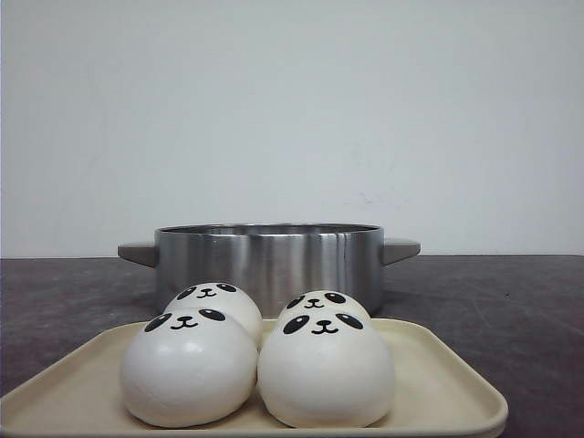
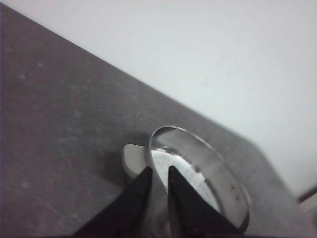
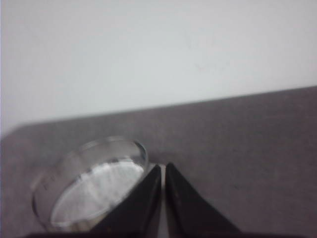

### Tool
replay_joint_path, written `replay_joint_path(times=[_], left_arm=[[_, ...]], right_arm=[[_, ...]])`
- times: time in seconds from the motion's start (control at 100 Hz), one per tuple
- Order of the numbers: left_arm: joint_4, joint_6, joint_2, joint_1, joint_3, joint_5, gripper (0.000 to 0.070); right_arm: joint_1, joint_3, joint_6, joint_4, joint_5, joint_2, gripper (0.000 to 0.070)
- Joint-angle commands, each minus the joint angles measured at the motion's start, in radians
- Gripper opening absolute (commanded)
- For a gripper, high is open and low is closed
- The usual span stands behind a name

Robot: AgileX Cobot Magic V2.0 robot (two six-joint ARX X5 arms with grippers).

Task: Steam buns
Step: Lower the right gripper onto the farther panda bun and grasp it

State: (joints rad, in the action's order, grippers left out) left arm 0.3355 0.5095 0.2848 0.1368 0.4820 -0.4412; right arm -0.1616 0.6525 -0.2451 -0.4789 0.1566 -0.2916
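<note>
Four panda-faced buns sit close together on a cream tray [image 1: 447,383] at the near edge of the dark grey desk [image 1: 511,301]. The near-left bun [image 1: 188,368] and the near-right bun [image 1: 326,369] touch each other at their sides. Behind them the far-left bun [image 1: 215,306] and the far-right bun [image 1: 321,304] show only their upper halves over the front pair. All four stand upright with their black eye patches, noses and smiles turned toward the near side.

Just beyond the tray stands a stainless steel pot [image 1: 269,260], lidless, with a grey handle on its left [image 1: 137,253] and another on its right [image 1: 401,249]. A plain white wall rises behind the desk.

Neither arm appears in the front view. In the left wrist view the left claw [image 2: 159,171] hangs above the pot's rim [image 2: 198,168] near one handle, its two black fingers [image 2: 141,188] drawn to a narrow gap with nothing between them. In the right wrist view the right claw [image 3: 163,167] hovers beside the pot [image 3: 94,183], its fingers [image 3: 181,193] almost together, only a thin slit between the tips, and likewise holding nothing. The pot's pale inner floor shows in both wrist views.
</note>
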Motion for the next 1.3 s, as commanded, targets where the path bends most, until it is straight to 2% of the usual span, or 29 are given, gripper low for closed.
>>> replay_joint_path(times=[0.0,0.12,0.21,0.25,0.28,0.32,0.33,0.34,0.35,0.36,0.37,0.39,0.42,0.44,0.56,0.67,0.75,0.92,1.08,1.17,1.29], left_arm=[[0.050,-0.219,0.088,-0.009,0.155,0.010,0.0013],[0.136,-0.349,0.208,-0.039,0.352,0.087,0.0012],[0.177,-0.386,0.280,-0.039,0.454,0.090,0.0015],[0.190,-0.388,0.303,-0.039,0.483,0.090,0.0041],[0.193,-0.388,0.315,-0.039,0.498,0.090,0.0093],[0.193,-0.387,0.327,-0.039,0.508,0.089,0.0231],[0.193,-0.386,0.329,-0.039,0.509,0.089,0.0274],[0.192,-0.385,0.330,-0.040,0.510,0.089,0.0319],[0.192,-0.385,0.331,-0.040,0.510,0.089,0.0364],[0.192,-0.385,0.331,-0.042,0.510,0.089,0.0409],[0.192,-0.385,0.331,-0.043,0.510,0.089,0.0451],[0.193,-0.385,0.332,-0.047,0.510,0.090,0.0527],[0.196,-0.385,0.332,-0.054,0.510,0.090,0.0602],[0.198,-0.385,0.332,-0.060,0.510,0.090,0.0623],[0.221,-0.385,0.330,-0.108,0.510,0.090,0.0628],[0.231,-0.385,0.338,-0.169,0.510,0.089,0.0627],[0.251,-0.385,0.348,-0.208,0.510,0.090,0.0627],[0.346,-0.386,0.381,-0.257,0.510,0.090,0.0627],[0.386,-0.385,0.387,-0.288,0.510,0.089,0.0627],[0.386,-0.385,0.378,-0.307,0.510,0.089,0.0627],[0.391,-0.385,0.364,-0.330,0.510,0.089,0.0627]], right_arm=[[0.000,0.130,0.120,-0.045,-0.009,-0.084,0.0006],[0.000,0.286,0.133,-0.095,-0.033,-0.198,0.0006],[0.000,0.359,0.132,-0.095,-0.029,-0.251,0.0006],[0.000,0.374,0.130,-0.093,-0.011,-0.262,0.0008],[0.000,0.384,0.126,-0.092,0.022,-0.272,0.0030],[0.000,0.388,0.113,-0.091,0.054,-0.278,0.0138],[0.000,0.388,0.105,-0.090,0.065,-0.280,0.0209],[0.000,0.388,0.101,-0.090,0.068,-0.281,0.0235],[0.000,0.388,0.095,-0.090,0.076,-0.283,0.0289],[0.000,0.388,0.087,-0.091,0.086,-0.284,0.0373],[0.000,0.388,0.085,-0.092,0.090,-0.285,0.0400],[0.000,0.388,0.072,-0.093,0.104,-0.288,0.0505],[-0.001,0.388,0.050,-0.097,0.126,-0.296,0.0630],[-0.001,0.388,0.037,-0.098,0.140,-0.301,0.0663],[-0.006,0.388,-0.013,-0.086,0.240,-0.339,0.0669],[-0.049,0.388,-0.020,-0.067,0.239,-0.387,0.0665],[-0.116,0.388,-0.048,-0.047,0.227,-0.444,0.0625],[-0.356,0.388,-0.102,-0.060,0.064,-0.602,0.0612],[-0.573,0.388,-0.205,-0.112,-0.066,-0.811,0.0591],[-0.621,0.388,-0.239,-0.129,-0.070,-0.944,0.0504],[-0.653,0.388,-0.260,-0.132,-0.053,-1.106,0.0500]])
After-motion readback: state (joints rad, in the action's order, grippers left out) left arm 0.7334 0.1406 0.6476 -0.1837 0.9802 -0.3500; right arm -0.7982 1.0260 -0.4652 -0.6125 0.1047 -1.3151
